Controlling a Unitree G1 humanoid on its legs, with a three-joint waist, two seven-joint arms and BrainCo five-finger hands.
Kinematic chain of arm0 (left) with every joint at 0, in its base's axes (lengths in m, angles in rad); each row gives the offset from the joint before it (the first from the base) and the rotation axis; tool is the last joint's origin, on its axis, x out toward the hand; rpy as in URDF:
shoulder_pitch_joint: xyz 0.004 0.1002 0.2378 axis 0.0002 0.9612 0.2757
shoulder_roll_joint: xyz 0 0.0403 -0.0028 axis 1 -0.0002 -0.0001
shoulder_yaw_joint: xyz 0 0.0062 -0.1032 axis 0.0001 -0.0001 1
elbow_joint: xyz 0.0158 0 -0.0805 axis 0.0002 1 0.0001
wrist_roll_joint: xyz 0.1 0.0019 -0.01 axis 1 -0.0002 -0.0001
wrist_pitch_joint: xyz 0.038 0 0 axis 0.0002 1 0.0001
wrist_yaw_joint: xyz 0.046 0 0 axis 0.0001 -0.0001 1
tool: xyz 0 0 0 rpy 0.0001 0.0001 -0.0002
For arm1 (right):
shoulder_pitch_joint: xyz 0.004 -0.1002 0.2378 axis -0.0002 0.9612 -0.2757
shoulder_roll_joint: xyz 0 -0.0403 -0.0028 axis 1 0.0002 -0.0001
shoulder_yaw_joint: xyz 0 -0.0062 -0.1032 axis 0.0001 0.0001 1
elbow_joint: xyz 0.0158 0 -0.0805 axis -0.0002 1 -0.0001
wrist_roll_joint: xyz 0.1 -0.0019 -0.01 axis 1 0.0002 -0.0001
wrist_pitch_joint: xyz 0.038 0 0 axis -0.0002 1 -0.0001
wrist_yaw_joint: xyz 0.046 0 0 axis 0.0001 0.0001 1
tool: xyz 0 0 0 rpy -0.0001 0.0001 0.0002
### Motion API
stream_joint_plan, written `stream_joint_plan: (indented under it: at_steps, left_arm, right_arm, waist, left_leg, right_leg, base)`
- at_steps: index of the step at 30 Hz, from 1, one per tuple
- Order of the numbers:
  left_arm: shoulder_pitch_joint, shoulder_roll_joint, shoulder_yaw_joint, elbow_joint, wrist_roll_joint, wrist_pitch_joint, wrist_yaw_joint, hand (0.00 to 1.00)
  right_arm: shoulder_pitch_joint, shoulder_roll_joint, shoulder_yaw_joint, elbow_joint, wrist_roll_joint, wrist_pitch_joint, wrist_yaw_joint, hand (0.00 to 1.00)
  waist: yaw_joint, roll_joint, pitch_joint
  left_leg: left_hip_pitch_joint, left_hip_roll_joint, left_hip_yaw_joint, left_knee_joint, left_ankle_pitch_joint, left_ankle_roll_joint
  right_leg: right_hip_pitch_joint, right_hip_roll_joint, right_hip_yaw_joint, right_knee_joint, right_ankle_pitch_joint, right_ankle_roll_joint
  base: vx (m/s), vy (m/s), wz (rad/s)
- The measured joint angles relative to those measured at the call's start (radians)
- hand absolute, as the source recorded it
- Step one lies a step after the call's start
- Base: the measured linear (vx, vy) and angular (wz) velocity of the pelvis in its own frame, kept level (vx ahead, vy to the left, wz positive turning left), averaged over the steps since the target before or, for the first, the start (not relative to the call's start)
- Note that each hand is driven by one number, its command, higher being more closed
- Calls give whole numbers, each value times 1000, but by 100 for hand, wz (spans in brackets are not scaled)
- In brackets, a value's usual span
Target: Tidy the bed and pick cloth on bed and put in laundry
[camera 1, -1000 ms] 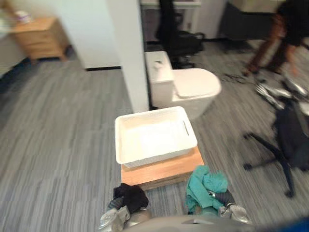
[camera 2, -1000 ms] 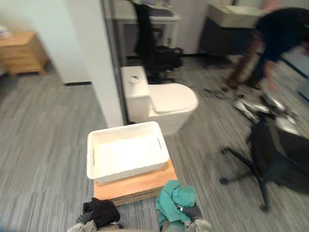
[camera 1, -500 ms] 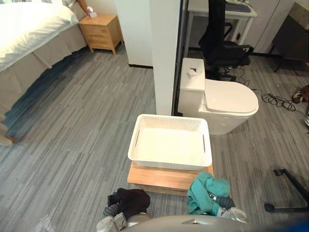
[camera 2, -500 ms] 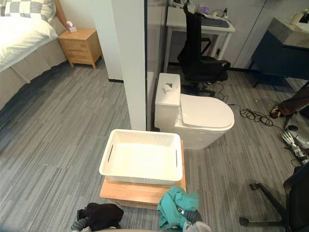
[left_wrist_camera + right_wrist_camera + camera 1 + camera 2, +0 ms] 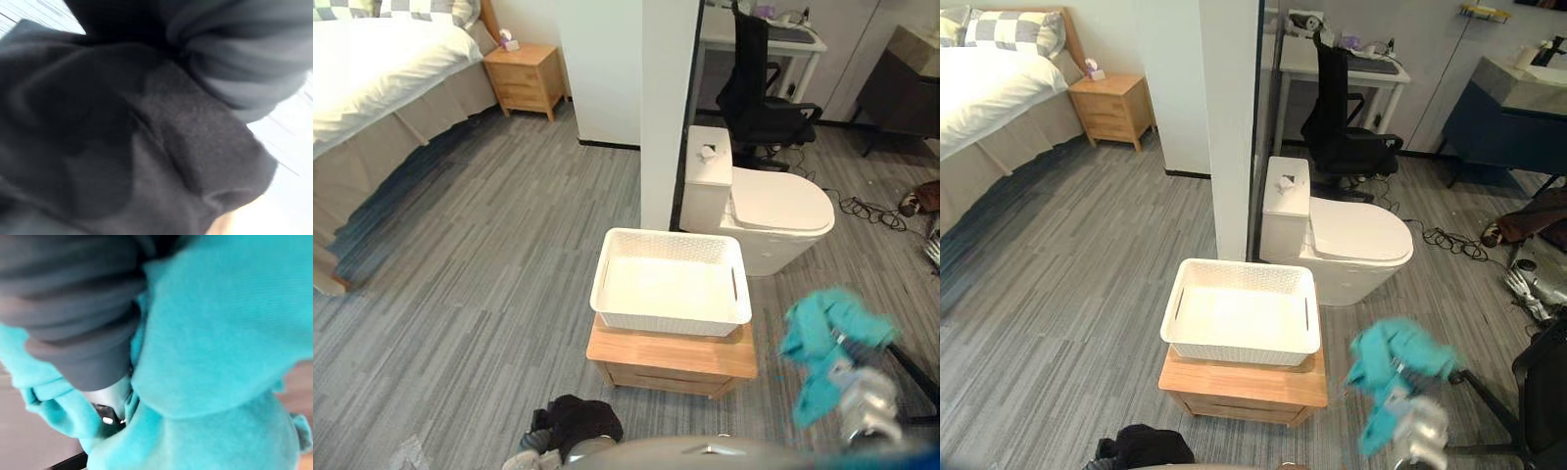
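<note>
A white laundry basket (image 5: 671, 284) stands empty on a low wooden stool (image 5: 672, 354) straight ahead. My right hand (image 5: 864, 403) is raised to the right of the stool, level with the basket, shut on a teal cloth (image 5: 822, 338) that hangs over it. In the right wrist view the teal cloth (image 5: 220, 357) wraps the hand beside its dark cover (image 5: 73, 308). At the lower edge my left hand (image 5: 530, 455) is shut on a bunched black cloth (image 5: 579, 421). The black cloth (image 5: 122, 147) covers that hand's fingers in the left wrist view.
A white toilet (image 5: 769, 211) stands just behind the basket, beside a white pillar (image 5: 666, 98). A black office chair (image 5: 759, 98) and desk are farther back. The bed (image 5: 372, 69) and a wooden nightstand (image 5: 529, 78) lie far left. Another chair's base (image 5: 1538, 392) is at right.
My right hand has risen and swung out to the right with the teal cloth. The left hand with the black cloth sits lower in view. The camera has shifted a little.
</note>
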Motion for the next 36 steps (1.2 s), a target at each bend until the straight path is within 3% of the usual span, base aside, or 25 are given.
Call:
stream_joint_plan:
  at_steps: [4,10,14,20,24,28,31,36]
  left_arm:
    - [19,18,-38,-4,-15,-1,18,100]
    - [28,24,-84,-31,-15,-1,37,100]
    - [48,22,-86,-61,-17,-1,38,100]
    - [54,27,-83,-66,-28,8,3,100]
    - [57,27,-62,-60,-18,8,-40,100]
    - [64,12,-43,-51,-8,9,-56,100]
    - [63,12,-41,-51,5,18,-57,100]
    - [10,14,-38,-58,32,42,-54,100]
  right_arm:
    - [-109,-91,22,-39,-15,-1,101,100]
    - [-128,-84,171,-281,-49,-5,183,100]
    - [-157,-58,255,-454,-91,80,197,100]
    - [-190,-45,378,-502,-178,169,250,100]
    - [-233,-35,478,-498,-224,210,252,100]
    - [-233,-4,554,-435,-248,242,249,100]
    - [-232,28,587,-370,-257,245,236,100]
    - [-245,105,628,-225,-264,248,141,100]
  waist:
    - [3,-31,-14]
    - [1,-30,-15]
    - [-2,-24,-18]
    - [-2,-18,-19]
    - [3,-16,-15]
    - [0,14,-16]
    - [1,18,-17]
    - [33,26,24]
  left_leg:
    - [-6,-29,-2,1,3,20]
    - [-6,-28,-3,7,2,21]
    - [-3,-17,-3,7,3,21]
    - [-8,-24,-9,7,3,21]
    - [-14,-49,-16,0,17,36]
    - [-19,-47,-33,0,28,29]
    - [-33,-43,-56,0,29,30]
    - [-84,-52,-83,1,45,41]
  right_leg:
    - [4,-18,17,-16,54,-2]
    - [6,-15,16,-17,82,-5]
    - [8,-6,15,-15,108,-6]
    - [5,-13,14,-21,124,-2]
    - [5,-34,12,-30,82,3]
    - [6,-29,-11,-26,56,0]
    - [6,-25,-18,-30,56,0]
    - [-15,-29,-47,-43,64,-1]
  base:
    - [123,79,10]
    - [127,35,8]
    - [45,9,2]
    - [-45,32,0]
    - [-144,7,-1]
    - [-138,-7,16]
    - [-51,-7,22]
    - [9,11,20]
